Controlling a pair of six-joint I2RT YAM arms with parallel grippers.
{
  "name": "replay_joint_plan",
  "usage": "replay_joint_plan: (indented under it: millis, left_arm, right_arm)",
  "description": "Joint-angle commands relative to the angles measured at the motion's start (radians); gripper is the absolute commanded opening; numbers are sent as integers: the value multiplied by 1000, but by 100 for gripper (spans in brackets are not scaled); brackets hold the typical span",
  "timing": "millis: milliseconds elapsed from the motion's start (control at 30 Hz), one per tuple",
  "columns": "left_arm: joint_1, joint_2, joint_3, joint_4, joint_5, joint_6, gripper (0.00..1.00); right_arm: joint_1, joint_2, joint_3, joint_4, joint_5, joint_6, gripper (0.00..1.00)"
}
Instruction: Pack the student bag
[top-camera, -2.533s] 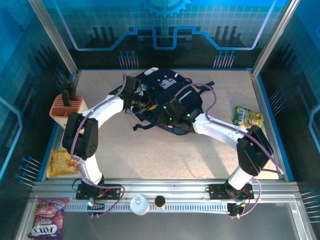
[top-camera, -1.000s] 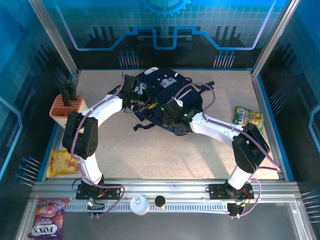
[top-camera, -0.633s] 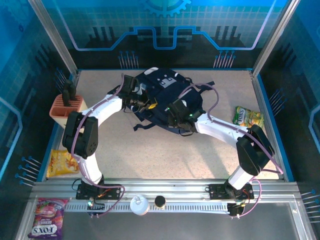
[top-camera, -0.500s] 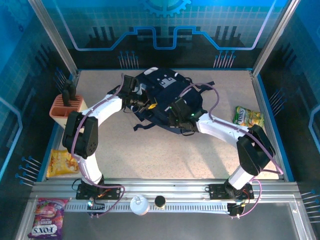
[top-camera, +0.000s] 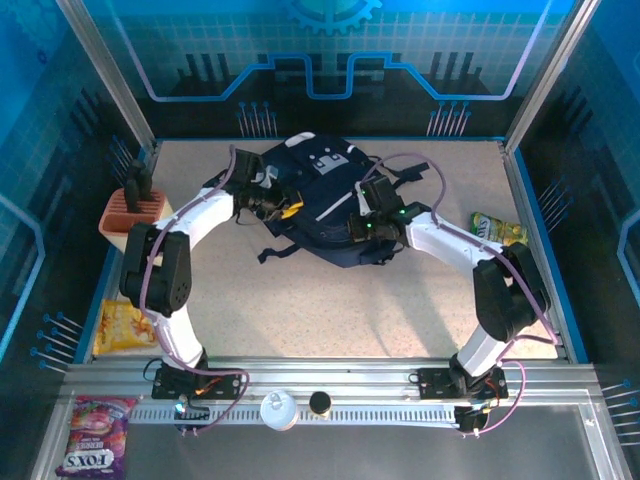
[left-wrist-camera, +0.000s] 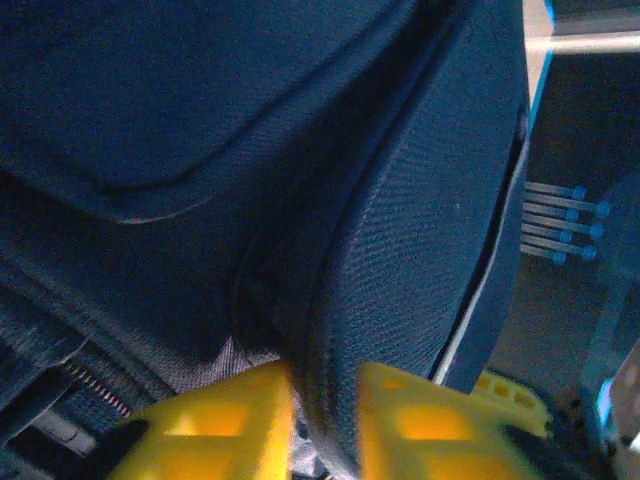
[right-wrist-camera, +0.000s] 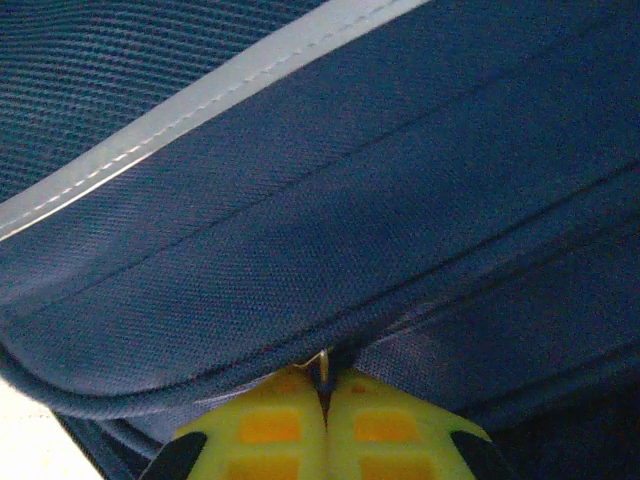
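Centrally, toward the back of the speckled bench (top-camera: 300, 310), the student bag (top-camera: 328, 195) lies flat, its small pale patch (top-camera: 326, 161) toward the far wall and its black straps (top-camera: 285, 250) trailing off the near side. Both arms reach in over it. The left pincer (top-camera: 285, 208) sits at the bag's left edge; in the left wrist view its yellow pads (left-wrist-camera: 215, 425) stand narrowly apart with an upright fold of navy fabric (left-wrist-camera: 400, 250) between them, not pinched. The right pincer (top-camera: 362, 225) rests on the bag's right half. Seen from the right wrist, the right pincer (right-wrist-camera: 325, 405) is closed, pad against pad, and a thin tab at the bag's piped seam (right-wrist-camera: 322, 368) is nipped at the tips (too small to name with any certainty), while a white stripe (right-wrist-camera: 200, 100) runs slantwise across the fabric above. Off to the left a peach-coloured rack (top-camera: 135, 215) stands at the bench's edge, with a yellow packet (top-camera: 125, 325) nearer the arm bases. A green-and-yellow packet (top-camera: 497, 232) lies near the right wall, well apart from the bag. A purple sweets packet (top-camera: 95, 448) lies at the bottom left.
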Motion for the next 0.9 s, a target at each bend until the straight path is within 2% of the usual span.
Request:
replay_joint_plan:
  millis: [0, 100, 300, 400, 467, 600, 867]
  left_arm:
    - [33, -100, -57, -19, -52, 15, 35]
    - [53, -186, -129, -30, -102, -10, 43]
    - [75, -362, -270, -117, -208, -48, 51]
    - [76, -420, -328, -117, -237, -93, 52]
    - [75, -438, -361, -92, -231, -135, 50]
    - [74, -429, -439, 81, -142, -260, 44]
    - [75, -378, -422, 119, -147, -276, 34]
  right_arm:
    - [61, 40, 78, 17, -74, -79, 2]
    - [111, 90, 126, 24, -103, -66, 2]
    - [194, 182, 205, 86, -179, 2, 2]
    - [224, 222, 249, 107, -212, 29, 2]
    - [239, 240, 267, 116, -223, 39, 2]
    - [253, 255, 284, 121, -238, 50, 2]
    - [253, 243, 257, 121, -226, 54, 2]
